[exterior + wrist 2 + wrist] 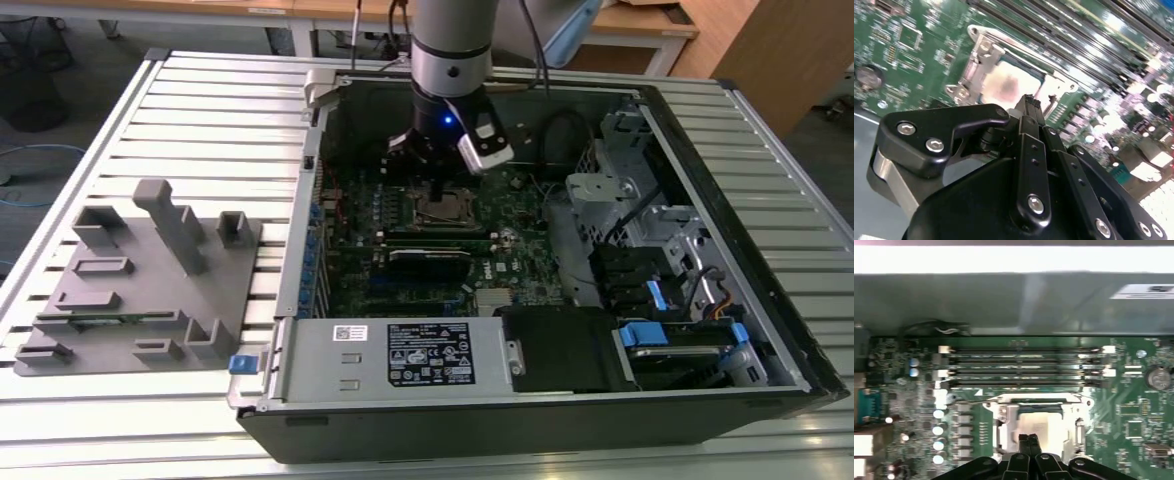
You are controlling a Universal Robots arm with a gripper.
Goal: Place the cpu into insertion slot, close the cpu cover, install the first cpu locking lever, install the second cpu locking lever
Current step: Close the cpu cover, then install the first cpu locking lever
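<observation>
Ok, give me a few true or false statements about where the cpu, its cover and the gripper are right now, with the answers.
1. The cpu lies in the insertion slot. True.
2. The cpu cover stands upright. False: it lies flat around the cpu.
3. The gripper holds the cpu in the air. False: it is shut, with its tip at the seated cpu's edge.
4. The grey fixture lies on the exterior view's left of the computer case. True.
</observation>
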